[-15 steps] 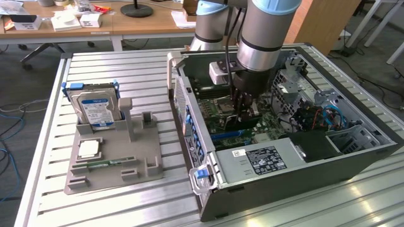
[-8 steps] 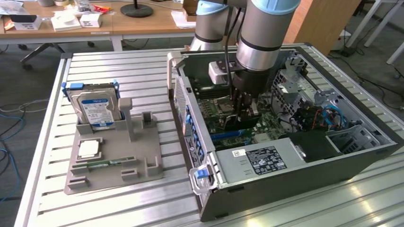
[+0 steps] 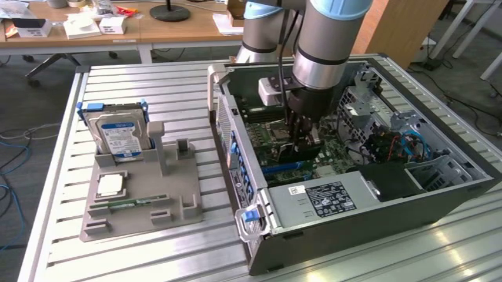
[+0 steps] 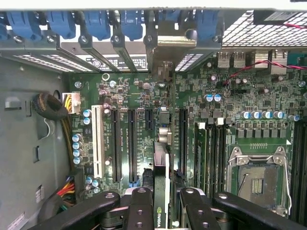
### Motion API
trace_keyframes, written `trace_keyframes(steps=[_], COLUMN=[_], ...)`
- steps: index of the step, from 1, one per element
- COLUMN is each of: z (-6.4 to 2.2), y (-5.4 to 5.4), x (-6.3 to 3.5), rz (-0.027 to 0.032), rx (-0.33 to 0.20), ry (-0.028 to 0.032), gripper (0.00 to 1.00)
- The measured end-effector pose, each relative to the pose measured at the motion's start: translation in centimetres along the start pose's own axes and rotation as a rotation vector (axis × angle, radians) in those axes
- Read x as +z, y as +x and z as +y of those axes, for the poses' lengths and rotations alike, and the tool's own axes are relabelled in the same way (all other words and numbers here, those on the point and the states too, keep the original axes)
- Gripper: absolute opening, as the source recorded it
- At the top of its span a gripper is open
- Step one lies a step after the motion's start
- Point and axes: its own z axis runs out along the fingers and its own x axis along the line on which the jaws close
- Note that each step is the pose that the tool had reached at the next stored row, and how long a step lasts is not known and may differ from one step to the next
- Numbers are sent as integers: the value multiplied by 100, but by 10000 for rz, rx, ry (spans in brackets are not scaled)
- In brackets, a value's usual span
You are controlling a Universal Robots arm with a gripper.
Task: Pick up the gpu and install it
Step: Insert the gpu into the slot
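1. Plainly, the jaws are drawn partway together and pinch the gpu [image 4: 161,184] by its two flat faces. In the wrist view one dark finger [image 4: 139,211] lies against each side of the card.
2. The gpu is held on edge inside the open computer case [image 3: 377,226], over the motherboard [image 4: 240,96] and in line with the long black expansion slots [image 4: 130,143]. In the exterior view it is a dark shape [image 3: 294,154] just below the jaws.
3. The wrist view shows the card edge-on, so its faces and lower edge are hidden. It cannot be told whether the card touches a slot or hangs just above it. Its metal bracket cannot be made out against the rear slot covers and their blue latches [image 4: 96,21].
4. The arm [image 3: 333,41] comes down from the far side into the case and hides the middle of the board in the exterior view.
5. Near the card on the board are a white slot [image 4: 98,143] and the empty processor socket [image 4: 259,177]. The power supply [image 3: 330,197] sits at the near end of the case.
6. At the exterior view's left, well apart from the case, a grey holder [image 3: 184,211] rests on the slatted counter [image 3: 157,82]. It carries an upright hard drive [image 3: 119,136] and a narrow green memory stick [image 3: 135,202] lying flat.
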Motion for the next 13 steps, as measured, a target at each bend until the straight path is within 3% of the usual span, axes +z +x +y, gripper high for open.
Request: trace_keyframes(steps=[13], z=[14], y=[0], x=[38], rz=[-1], rx=[3], ry=[0], gripper=[26])
